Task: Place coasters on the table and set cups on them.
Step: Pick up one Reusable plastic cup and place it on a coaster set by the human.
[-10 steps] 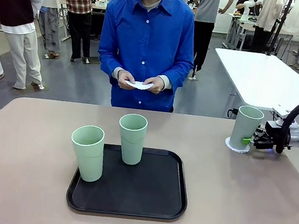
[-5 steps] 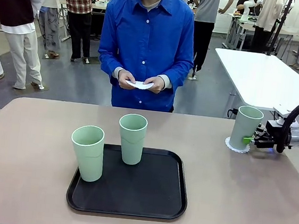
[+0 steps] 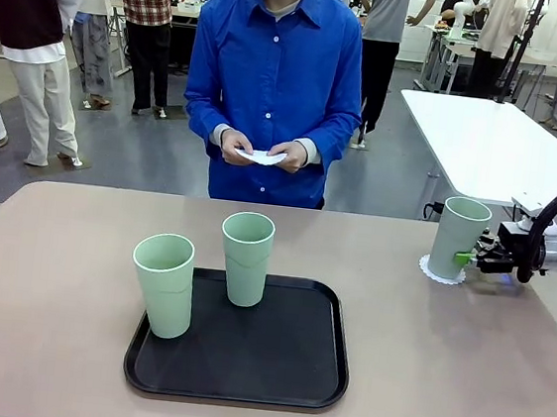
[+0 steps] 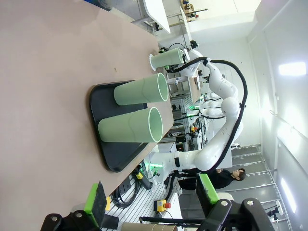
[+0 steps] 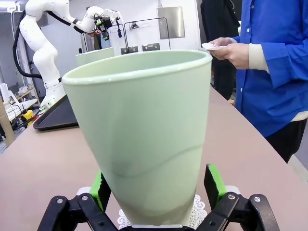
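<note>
Two mint-green cups stand upright on the black tray in the middle of the beige table. A third cup stands on a lacy white coaster at the far right. My right gripper is open at that cup's lower half. In the right wrist view its green pads flank the cup above the coaster. The person across the table holds more white coasters in both hands. My left gripper is open and holds nothing, well away from the tray.
A white table stands behind the far right corner. The person stands at the middle of the far edge. Bare tabletop lies to the left of the tray and between the tray and the right cup.
My right gripper is still at the cup on the coaster. The cups, the tray and the person's hands have not moved.
</note>
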`<state>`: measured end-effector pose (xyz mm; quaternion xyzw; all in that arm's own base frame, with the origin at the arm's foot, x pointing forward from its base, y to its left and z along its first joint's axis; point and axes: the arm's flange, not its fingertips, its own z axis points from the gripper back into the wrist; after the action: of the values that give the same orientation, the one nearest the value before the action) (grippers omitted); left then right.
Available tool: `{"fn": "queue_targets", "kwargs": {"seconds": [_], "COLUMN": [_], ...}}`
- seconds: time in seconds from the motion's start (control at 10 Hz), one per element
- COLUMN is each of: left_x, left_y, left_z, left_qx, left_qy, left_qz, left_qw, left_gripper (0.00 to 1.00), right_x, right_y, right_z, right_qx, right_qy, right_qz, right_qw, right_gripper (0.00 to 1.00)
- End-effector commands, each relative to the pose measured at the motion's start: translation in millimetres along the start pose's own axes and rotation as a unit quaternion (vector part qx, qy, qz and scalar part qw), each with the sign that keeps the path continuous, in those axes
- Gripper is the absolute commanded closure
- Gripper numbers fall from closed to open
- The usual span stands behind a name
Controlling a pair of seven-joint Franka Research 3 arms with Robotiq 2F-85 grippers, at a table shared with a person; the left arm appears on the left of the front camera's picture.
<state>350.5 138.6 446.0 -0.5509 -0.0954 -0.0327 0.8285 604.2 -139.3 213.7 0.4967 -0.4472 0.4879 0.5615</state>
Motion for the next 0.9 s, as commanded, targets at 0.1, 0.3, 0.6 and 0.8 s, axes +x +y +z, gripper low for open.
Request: {"fn": "queue_targets", "kwargs": {"seconds": [0.1,0.3,0.6,0.8], "left_x": [-1,-1,-1,-1], "left_y": [-1,-1,-1,-1], "left_z": [1,1,1,1], "left_qx": [-0.005,-0.005,-0.005,-0.005], "left_qy": [-0.001,-0.001,-0.001,-0.001], "left_qz": [-0.004,-0.004,-0.004,-0.004], "left_qw": [1.000,1.000,1.000,1.000], "left_gripper": [0.00,0.00,0.00,0.00], "right_x": [4,4,1,0], "right_y": [-11,-11,-14,-14], "right_z": [7,11,15,16], "right_qx": [0.006,0.007,0.005,0.006], "right_qy": [-0.005,-0.002,0.002,0.002], "right_qz": [-0.014,-0.016,-0.021,-0.023], "right_qw": [1.000,1.000,1.000,1.000], "right_gripper": [0.00,0.00,0.00,0.00]}}
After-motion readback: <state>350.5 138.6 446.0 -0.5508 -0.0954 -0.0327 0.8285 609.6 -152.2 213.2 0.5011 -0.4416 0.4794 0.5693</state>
